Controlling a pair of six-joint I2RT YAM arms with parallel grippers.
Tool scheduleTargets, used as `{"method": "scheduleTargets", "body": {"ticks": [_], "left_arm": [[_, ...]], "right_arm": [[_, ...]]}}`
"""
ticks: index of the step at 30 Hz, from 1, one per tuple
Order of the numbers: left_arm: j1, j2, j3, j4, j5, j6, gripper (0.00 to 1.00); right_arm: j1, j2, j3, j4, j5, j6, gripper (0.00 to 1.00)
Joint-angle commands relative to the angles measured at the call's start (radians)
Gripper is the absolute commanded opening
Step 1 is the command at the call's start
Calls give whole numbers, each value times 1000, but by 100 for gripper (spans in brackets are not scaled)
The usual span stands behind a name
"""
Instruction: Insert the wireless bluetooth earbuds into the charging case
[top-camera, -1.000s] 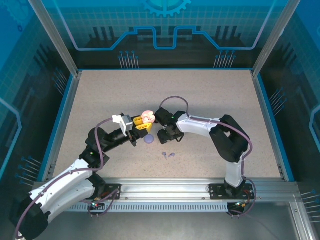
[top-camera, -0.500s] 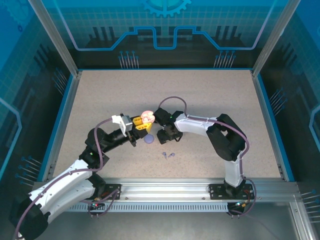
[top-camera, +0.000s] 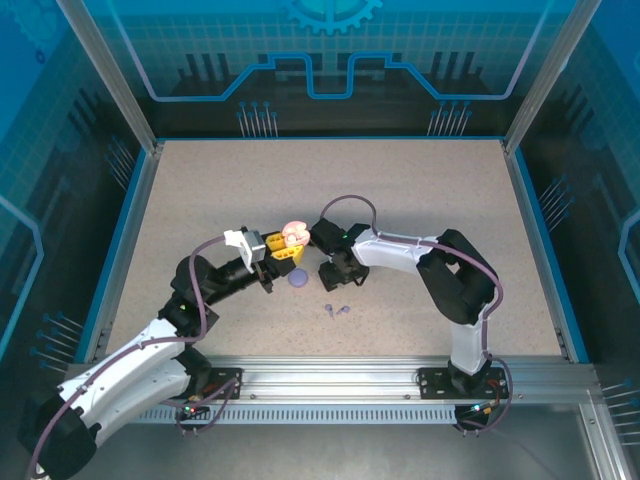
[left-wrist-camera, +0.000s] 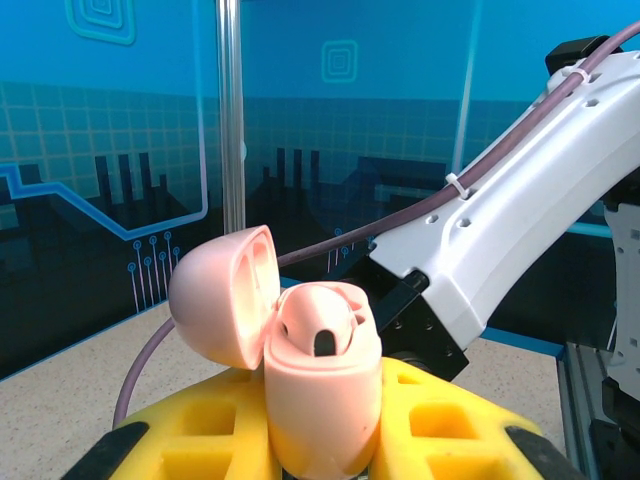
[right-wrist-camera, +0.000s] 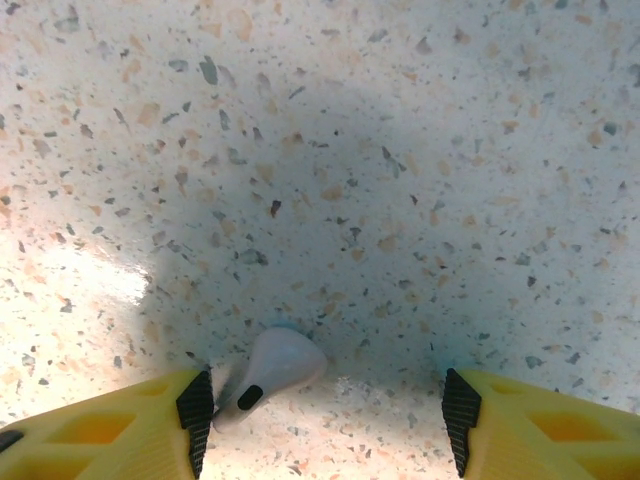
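My left gripper (top-camera: 284, 249) is shut on the pale pink charging case (left-wrist-camera: 322, 392), which stands upright between its yellow fingers (left-wrist-camera: 180, 440) with the lid (left-wrist-camera: 222, 297) swung open to the left. One pink earbud sits in the top of the case. My right gripper (right-wrist-camera: 328, 420) hangs open just above the table, pointing down. A pale pink earbud (right-wrist-camera: 268, 368) lies on the table between its fingers, close against the left pad (right-wrist-camera: 195, 415) and well apart from the right pad (right-wrist-camera: 461, 418). In the top view the right gripper (top-camera: 336, 271) is just right of the case (top-camera: 293, 234).
A round purple case (top-camera: 297, 279) lies on the table just below the two grippers. Two small purple earbuds (top-camera: 336, 309) lie a little nearer the arms' bases. The right arm (left-wrist-camera: 520, 190) passes close behind the pink case. Speckled tabletop stretches to blue walls all round.
The right gripper has shifted slightly near the pink case and its jaws have narrowed a little. The left arm and the case have not moved.
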Motion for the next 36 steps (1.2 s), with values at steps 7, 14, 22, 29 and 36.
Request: {"method": "scheduleTargets", "body": {"ticks": [7, 14, 22, 29, 36], "left_arm": [[-9, 6, -10, 17, -11, 17, 5], [-8, 0, -9, 17, -8, 17, 5], [-8, -4, -11, 16, -8, 20, 5], [-7, -12, -13, 11, -12, 23, 5], [-8, -15, -16, 9, -14, 23, 5]], "right_arm": [[17, -40, -6, -35, -25, -11, 64], [-5, -35, 40, -58, -47, 17, 62], [-38, 19, 91, -53, -114, 36, 51], [-44, 58, 120, -69, -116, 40, 42], [-44, 84, 125, -77, -117, 40, 37]]}}
